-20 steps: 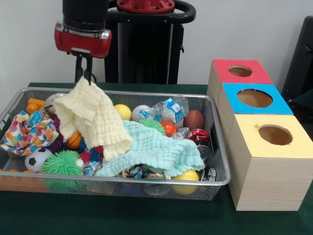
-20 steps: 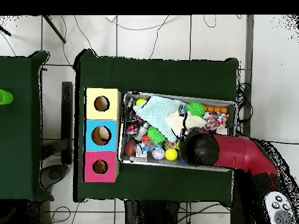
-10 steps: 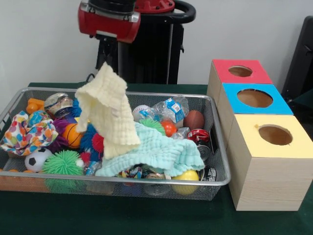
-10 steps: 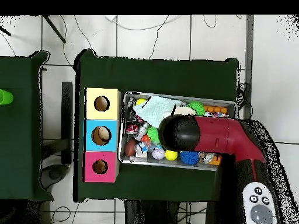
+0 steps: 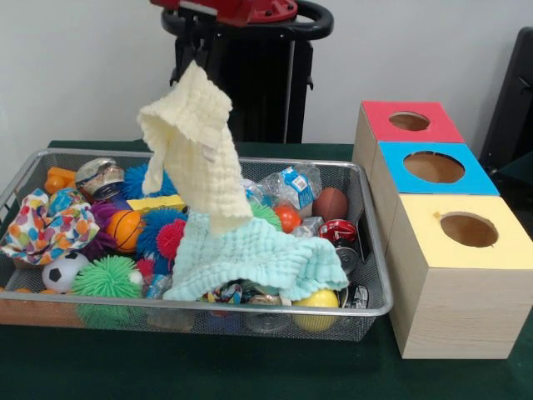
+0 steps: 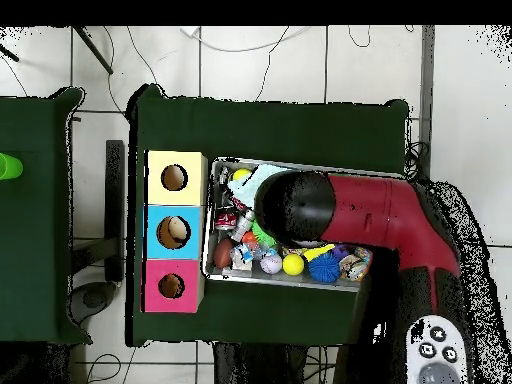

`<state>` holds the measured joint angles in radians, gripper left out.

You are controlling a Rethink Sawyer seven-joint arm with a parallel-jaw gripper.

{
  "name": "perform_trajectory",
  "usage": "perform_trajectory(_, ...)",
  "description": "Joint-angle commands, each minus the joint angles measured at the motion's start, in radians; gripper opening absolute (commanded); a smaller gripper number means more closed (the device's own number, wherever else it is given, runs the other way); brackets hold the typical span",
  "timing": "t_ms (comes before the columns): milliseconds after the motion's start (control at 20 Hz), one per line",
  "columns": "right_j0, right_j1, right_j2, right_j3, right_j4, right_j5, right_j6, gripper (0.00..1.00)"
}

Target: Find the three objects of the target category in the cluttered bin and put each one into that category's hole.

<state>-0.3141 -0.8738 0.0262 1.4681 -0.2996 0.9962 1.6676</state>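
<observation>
A pale yellow cloth (image 5: 193,142) hangs in the air over the middle of the wire bin (image 5: 372,258), its lower end just touching a mint green cloth (image 5: 250,254). My gripper (image 5: 193,62) is shut on the yellow cloth's top corner; only the arm's red underside shows at the top edge. A multicoloured cloth (image 5: 46,223) lies at the bin's left end. In the overhead view the arm's black head (image 6: 295,205) hides the yellow cloth and much of the bin (image 6: 209,262).
Three wooden boxes with round holes stand right of the bin: red (image 5: 379,117), blue (image 5: 400,179), yellow (image 5: 433,283). The bin holds a brown football (image 5: 331,202), basketball (image 5: 125,229), soccer ball (image 5: 62,271), spiky balls (image 5: 106,279), a yellow ball (image 5: 316,300) and a bottle (image 5: 287,185).
The arm has risen and shifted right in the front view, lifting the yellow cloth off the pile. A blue spiky ball and a yellow block beneath it now show.
</observation>
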Motion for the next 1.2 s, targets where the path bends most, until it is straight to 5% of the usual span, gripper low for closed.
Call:
perform_trajectory(50,0.016,0.003,-0.045,-0.076,0.047,0.121,0.259,0.00)
perform_trajectory(400,0.021,0.013,-0.071,-0.050,0.078,0.066,0.246,0.00)
perform_trajectory(700,-0.017,0.047,-0.062,0.019,0.101,-0.084,0.200,0.00)
perform_trajectory(1200,-0.174,0.117,0.038,0.159,0.049,-0.398,-0.029,0.00)
